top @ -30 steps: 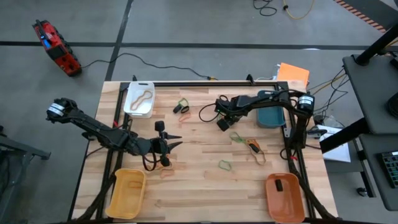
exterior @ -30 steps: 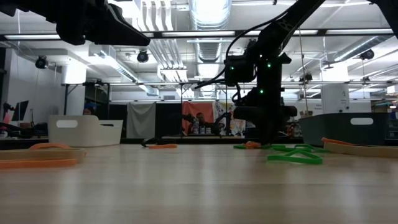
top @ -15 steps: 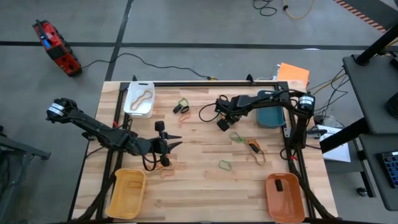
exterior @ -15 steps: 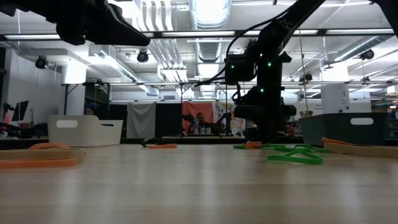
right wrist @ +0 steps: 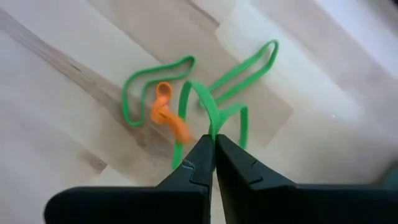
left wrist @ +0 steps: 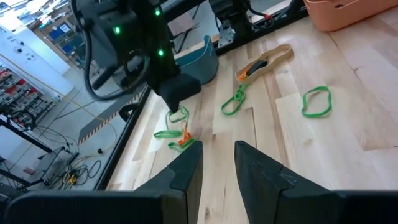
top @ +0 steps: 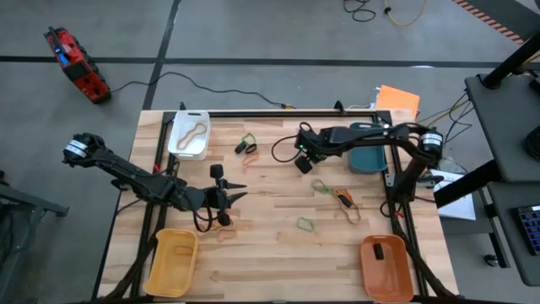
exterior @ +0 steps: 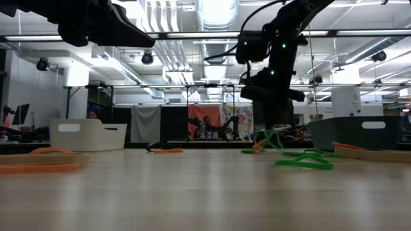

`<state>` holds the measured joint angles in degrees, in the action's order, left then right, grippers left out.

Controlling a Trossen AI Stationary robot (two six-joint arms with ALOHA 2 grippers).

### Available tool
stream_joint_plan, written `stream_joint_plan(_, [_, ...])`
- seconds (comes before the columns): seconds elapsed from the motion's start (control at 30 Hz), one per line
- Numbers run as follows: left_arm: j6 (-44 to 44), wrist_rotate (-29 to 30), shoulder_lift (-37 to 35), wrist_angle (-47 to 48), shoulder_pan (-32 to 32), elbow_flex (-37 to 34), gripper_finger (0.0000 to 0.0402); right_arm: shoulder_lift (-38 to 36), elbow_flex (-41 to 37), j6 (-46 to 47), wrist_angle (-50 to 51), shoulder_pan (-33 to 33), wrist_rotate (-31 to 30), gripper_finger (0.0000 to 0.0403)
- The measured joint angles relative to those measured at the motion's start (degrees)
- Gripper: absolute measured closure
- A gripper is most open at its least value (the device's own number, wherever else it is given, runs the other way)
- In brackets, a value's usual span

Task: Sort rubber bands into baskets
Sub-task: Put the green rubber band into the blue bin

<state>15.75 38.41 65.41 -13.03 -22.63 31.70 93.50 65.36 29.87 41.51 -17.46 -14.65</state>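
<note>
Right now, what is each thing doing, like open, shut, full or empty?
Right gripper: shut on a green rubber band, lifting it.
Left gripper: slightly open, holding nothing.
White basket: one tan band inside.
Orange basket: one black band inside.
Yellow basket: one orange band inside.

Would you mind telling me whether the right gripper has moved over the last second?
Yes. In the low view the right gripper has risen off the table, lifting a green rubber band with it.
</note>
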Motion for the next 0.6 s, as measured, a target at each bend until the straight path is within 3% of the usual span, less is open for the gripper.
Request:
stream_joint_plan(0.23, [0.0, 0.0, 0.0, 0.0, 0.0, 0.0, 0.0323, -3.9, 0.0, -1.2, -0.2, 1.3, 1.7, 0.0394])
stream_joint_plan(0.33, [-0.2, 0.0, 0.0, 0.0, 0.0, 0.0, 0.0323, -5.7, 0.0, 1.3, -0.3, 1.7, -2.8, 0.0394])
stream_joint_plan(0.43, [-0.2, 0.0, 0.0, 0.0, 0.0, 0.0, 0.0323, -6.2, 0.0, -0.3, -0.3, 1.9, 0.8, 0.0394])
stream_joint_plan(0.6, [-0.2, 0.0, 0.0, 0.0, 0.0, 0.0, 0.0323, -5.8, 0.0, 0.8, -0.3, 2.0, 0.1, 0.0387])
